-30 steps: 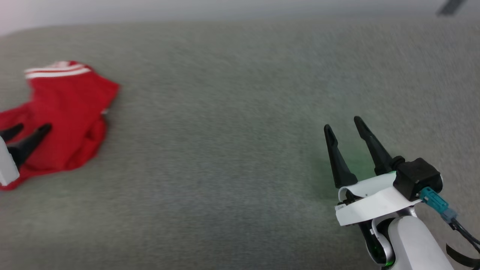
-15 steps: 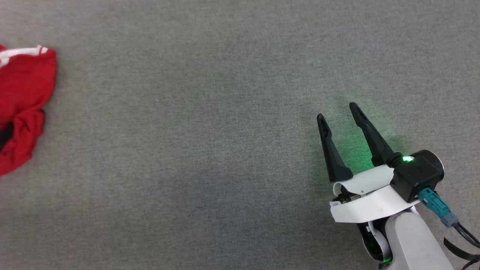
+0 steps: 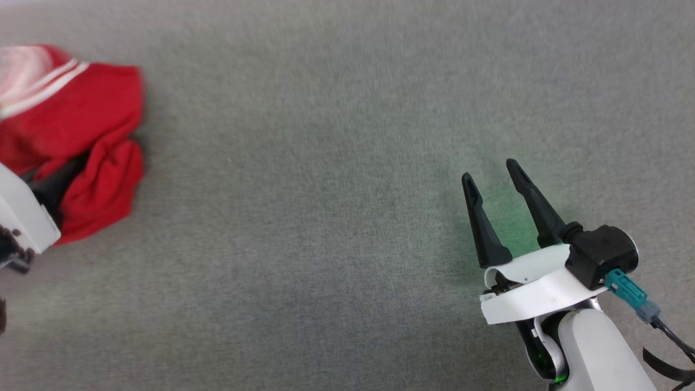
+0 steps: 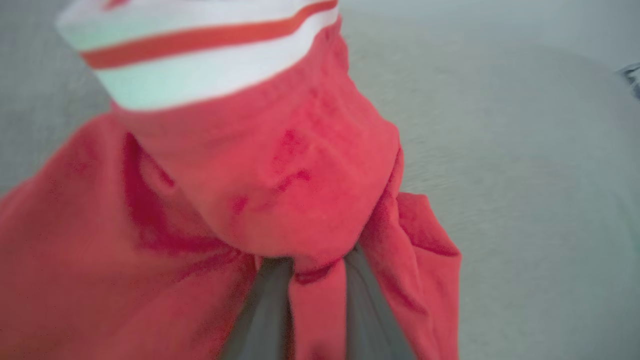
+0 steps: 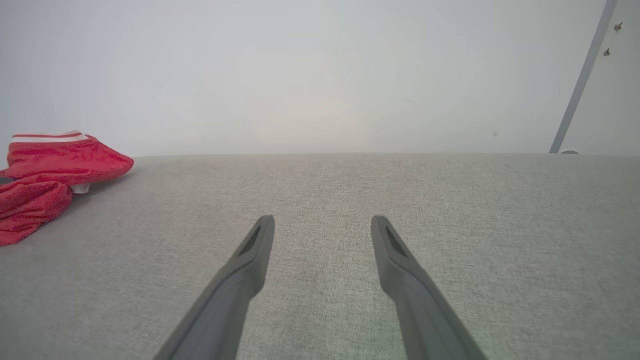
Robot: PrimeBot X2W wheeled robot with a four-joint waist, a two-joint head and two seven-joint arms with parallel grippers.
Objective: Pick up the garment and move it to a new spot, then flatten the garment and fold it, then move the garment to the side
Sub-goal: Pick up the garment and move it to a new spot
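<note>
The garment, red with white striped trim, lies bunched at the far left of the grey surface. My left gripper is buried in its folds there. In the left wrist view the two dark fingers stand close together with a fold of the garment pinched between them, and cloth drapes over their tips. My right gripper hovers open over bare surface at the lower right, far from the cloth. In the right wrist view the right gripper has nothing between its fingers, and the garment shows at the left edge.
The grey fabric-covered surface stretches wide between the two arms. Its far edge meets a pale wall. A thin grey pole stands at the far right beyond the edge.
The head camera has shifted. My left gripper has gone from open to closed on the red cloth, which now bunches up around it. The right gripper has stayed open.
</note>
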